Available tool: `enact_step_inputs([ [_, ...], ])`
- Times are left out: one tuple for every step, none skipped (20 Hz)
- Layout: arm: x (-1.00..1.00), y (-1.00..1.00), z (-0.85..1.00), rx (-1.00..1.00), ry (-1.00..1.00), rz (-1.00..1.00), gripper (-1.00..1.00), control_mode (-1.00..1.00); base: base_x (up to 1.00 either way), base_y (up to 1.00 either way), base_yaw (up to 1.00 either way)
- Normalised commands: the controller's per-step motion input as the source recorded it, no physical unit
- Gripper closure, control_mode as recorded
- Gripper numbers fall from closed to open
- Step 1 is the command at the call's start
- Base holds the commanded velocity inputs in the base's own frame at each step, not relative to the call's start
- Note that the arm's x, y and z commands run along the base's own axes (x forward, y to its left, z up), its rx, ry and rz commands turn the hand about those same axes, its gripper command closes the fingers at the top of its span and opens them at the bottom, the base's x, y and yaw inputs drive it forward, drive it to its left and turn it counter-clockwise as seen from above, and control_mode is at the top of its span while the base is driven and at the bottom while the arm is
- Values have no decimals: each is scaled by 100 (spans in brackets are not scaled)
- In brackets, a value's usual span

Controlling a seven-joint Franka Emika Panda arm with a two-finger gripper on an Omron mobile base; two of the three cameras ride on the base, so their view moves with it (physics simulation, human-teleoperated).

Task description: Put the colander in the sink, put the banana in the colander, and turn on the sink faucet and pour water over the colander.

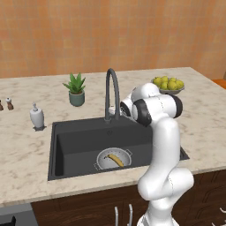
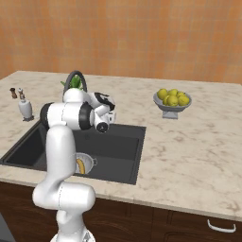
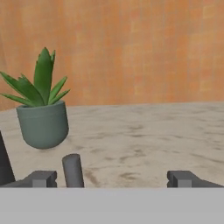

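Note:
The colander (image 1: 113, 160) stands on the floor of the dark sink (image 1: 79, 141), near its front edge, with the banana (image 1: 116, 160) lying inside it. In the right base view the colander (image 2: 85, 163) and banana (image 2: 81, 166) peek out from behind my arm. The gooseneck sink faucet (image 1: 111, 90) rises at the sink's back rim. My gripper (image 3: 113, 179) is open and empty, level with the faucet's base and just right of it. A short dark stub of the faucet (image 3: 73, 170) stands between my fingertips, close to the left fingertip (image 3: 43, 178). No water shows.
A potted green plant (image 1: 76, 89) sits behind the faucet on the marble counter (image 1: 26, 150). A white soap dispenser (image 1: 37, 117) stands left of the sink. A grey bowl of yellow-green fruits (image 1: 168, 84) is at the back right.

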Motion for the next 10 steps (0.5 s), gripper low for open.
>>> enact_step_inputs([
  [1,0,0,0,0,0,-100,-100,0,0,0],
  [0,-4,0,0,0,0,-100,-100,0,0,0],
  [0,-10,-1,0,0,0,-100,-100,0,0,0],
  [0,-15,-6,0,0,0,-100,-100,0,0,0],
  [0,-15,-1,0,0,0,-100,-100,0,0,0],
  [0,-15,-1,0,0,0,-100,-100,0,0,0],
  [0,-14,-1,0,0,0,-100,-100,0,0,0],
  [0,-16,-1,0,0,0,-100,-100,0,0,0],
  [0,-21,0,0,0,0,-100,-100,0,0,0],
  [0,-19,0,0,0,0,-100,-100,0,0,0],
])
